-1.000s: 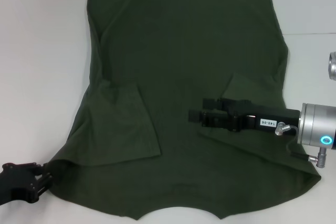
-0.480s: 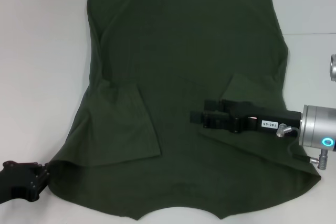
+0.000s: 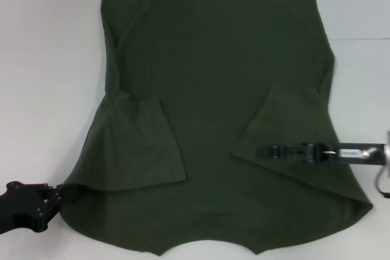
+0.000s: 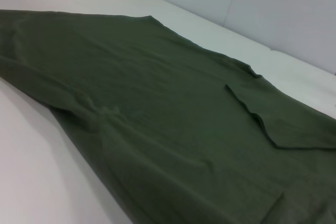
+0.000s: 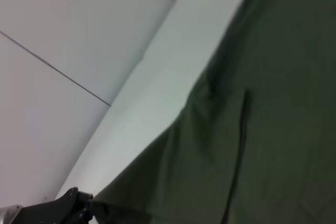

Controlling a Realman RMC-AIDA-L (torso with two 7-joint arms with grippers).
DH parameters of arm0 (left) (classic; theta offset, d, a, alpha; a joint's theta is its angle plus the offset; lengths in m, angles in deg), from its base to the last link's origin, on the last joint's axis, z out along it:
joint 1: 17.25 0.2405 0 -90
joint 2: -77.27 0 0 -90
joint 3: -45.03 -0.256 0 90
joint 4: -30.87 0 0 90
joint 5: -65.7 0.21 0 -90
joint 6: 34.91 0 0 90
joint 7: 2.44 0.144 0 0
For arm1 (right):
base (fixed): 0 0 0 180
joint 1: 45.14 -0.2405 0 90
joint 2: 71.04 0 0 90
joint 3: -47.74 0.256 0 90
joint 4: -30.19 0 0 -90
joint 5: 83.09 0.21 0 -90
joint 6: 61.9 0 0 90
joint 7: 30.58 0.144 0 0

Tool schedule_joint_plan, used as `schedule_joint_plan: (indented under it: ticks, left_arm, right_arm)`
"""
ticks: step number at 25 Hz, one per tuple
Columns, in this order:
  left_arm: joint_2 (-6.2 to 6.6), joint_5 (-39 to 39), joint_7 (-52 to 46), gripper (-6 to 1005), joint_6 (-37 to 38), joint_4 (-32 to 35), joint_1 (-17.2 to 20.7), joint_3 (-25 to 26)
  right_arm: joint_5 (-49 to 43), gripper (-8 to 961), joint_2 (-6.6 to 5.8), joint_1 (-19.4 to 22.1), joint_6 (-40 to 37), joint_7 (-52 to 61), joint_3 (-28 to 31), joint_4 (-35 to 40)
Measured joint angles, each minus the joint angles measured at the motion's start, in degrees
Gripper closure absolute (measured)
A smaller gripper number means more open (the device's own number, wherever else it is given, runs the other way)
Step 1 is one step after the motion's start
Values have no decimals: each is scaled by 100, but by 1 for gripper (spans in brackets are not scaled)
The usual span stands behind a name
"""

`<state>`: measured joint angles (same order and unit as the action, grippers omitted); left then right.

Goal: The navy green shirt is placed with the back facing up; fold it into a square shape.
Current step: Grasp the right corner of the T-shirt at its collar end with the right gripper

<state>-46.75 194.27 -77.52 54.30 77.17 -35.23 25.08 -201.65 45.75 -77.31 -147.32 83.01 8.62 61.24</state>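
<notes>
Left gripper (image 3: 52,202) at the shirt's (image 3: 213,89) 8 o'clock corner; fingers closed.
Right gripper (image 3: 263,150) lies over the 4 o'clock folded sleeve; finger state indiscernible.

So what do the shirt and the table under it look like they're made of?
The navy green shirt looks like soft matte knit, probably cotton: it lies limp with shallow creases and folded-in sleeves, no sheen. The table looks like a smooth, hard white surface, perhaps laminate; the exact material cannot be told.

Probably a lab: bare white table (image 3: 49,59), plain white panelled wall (image 4: 294,14).
</notes>
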Motion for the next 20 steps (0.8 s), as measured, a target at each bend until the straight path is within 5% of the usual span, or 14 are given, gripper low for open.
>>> schedule_joint_plan:
  ticks: [12, 20]
  left_arm:
    - [-17, -69, 9, 985, -30, -22, -4, 0]
    - [-17, -79, 0, 984, 14, -42, -16, -34]
  right_arm:
    - [-105, 25, -479, 986, -599, 1188, 101, 565]
    - [-362, 26, -638, 1411, -760, 1386, 554, 601]
